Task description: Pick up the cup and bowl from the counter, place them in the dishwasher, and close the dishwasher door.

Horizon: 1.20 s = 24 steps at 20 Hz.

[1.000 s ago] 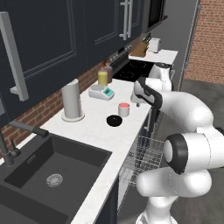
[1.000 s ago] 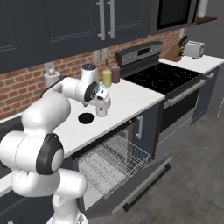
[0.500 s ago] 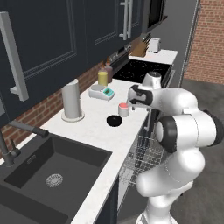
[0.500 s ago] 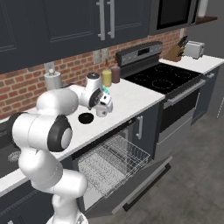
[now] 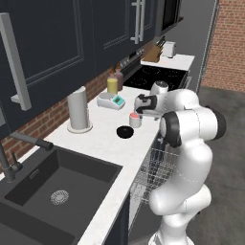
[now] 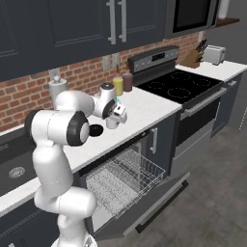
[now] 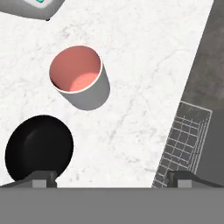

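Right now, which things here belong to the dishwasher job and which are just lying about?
Job: cup, bowl, counter, dishwasher with rack out, dishwasher door down, open gripper.
Lying about: paper towel roll, yellow bottle, sink, stove, toaster.

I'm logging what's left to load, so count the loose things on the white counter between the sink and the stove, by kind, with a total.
Whitish cup with pink inside: 1
Shallow black bowl: 1
Bottles, one yellow and one brown: 2
Grey paper-towel cylinder: 1
Flat white device with teal patch: 1
Total: 6
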Available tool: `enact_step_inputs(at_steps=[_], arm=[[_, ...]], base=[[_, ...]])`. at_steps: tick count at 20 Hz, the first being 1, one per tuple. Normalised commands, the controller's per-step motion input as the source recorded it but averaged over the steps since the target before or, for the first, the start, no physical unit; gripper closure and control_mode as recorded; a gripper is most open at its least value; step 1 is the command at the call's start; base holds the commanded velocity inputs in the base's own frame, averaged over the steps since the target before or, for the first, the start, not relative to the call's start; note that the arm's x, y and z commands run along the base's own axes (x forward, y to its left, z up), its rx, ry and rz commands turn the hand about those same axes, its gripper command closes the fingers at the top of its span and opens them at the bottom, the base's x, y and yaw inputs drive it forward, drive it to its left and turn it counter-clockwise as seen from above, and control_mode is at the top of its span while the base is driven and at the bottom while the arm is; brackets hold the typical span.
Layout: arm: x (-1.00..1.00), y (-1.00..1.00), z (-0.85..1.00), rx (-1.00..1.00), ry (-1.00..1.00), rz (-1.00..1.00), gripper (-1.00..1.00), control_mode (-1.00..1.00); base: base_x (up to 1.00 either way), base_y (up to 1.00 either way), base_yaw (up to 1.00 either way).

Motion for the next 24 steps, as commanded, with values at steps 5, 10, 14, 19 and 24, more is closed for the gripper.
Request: enact_step_inputs(at_steps=[5,10,14,19,24], arm=[[0.59,0.00,-0.03,0.04,0.00,-0.04,-1.00,-1.00],[0.47,0.00,-0.12,0.03,0.00,-0.03,-1.00,-1.00],[0.34,0.00,-0.19,0.02,0.00,-0.02,-1.00,-1.00],[0.21,0.00,-0.23,0.01,0.00,-0.01,-1.00,-1.00],[0.15,0.00,-0.27,0.01,0.00,0.00,-1.00,-1.00]], base=[[0.00,0.00,0.00],[0.00,0.00,0.00],[0.00,0.00,0.00],[0.00,0.00,0.00],[0.00,0.00,0.00]])
